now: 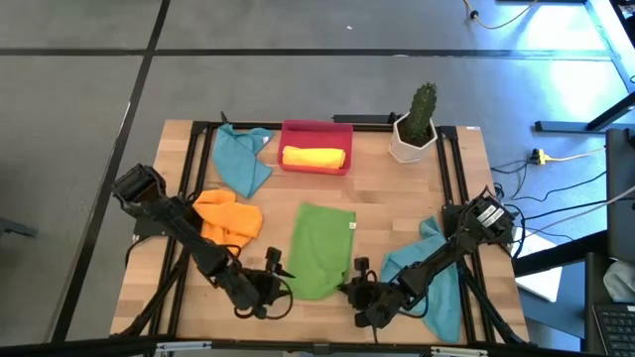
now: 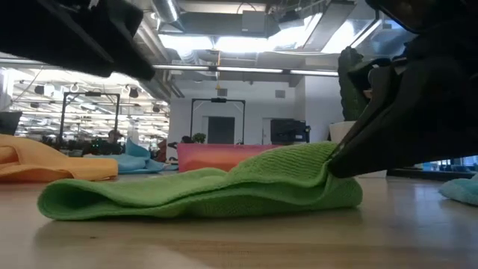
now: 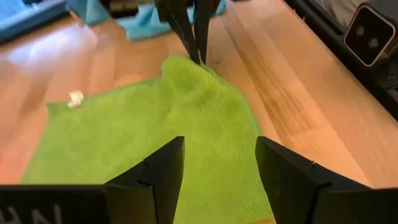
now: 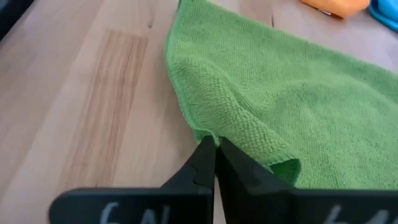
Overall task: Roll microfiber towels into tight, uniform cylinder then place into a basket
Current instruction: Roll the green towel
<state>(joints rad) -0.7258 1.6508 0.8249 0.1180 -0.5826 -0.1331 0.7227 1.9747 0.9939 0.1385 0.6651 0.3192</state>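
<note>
The green towel (image 1: 320,250) lies lengthwise front-to-back, right gripper (image 4: 216,144) pinching its near corner, left gripper (image 3: 219,160) open above it.

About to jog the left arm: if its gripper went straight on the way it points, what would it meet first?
Probably the green microfiber towel lying under and ahead of the open left gripper; beyond it, the right gripper shut on the towel's near right corner. Depth is uncertain.

We see a bright green towel (image 1: 319,250) on a pale wooden table (image 1: 397,198), an orange towel (image 1: 230,216), two teal blue towels (image 1: 241,159), a yellow towel (image 1: 314,157) in a red basket (image 1: 316,130), and a green cactus (image 1: 423,109) in a white pot (image 1: 408,146).
</note>
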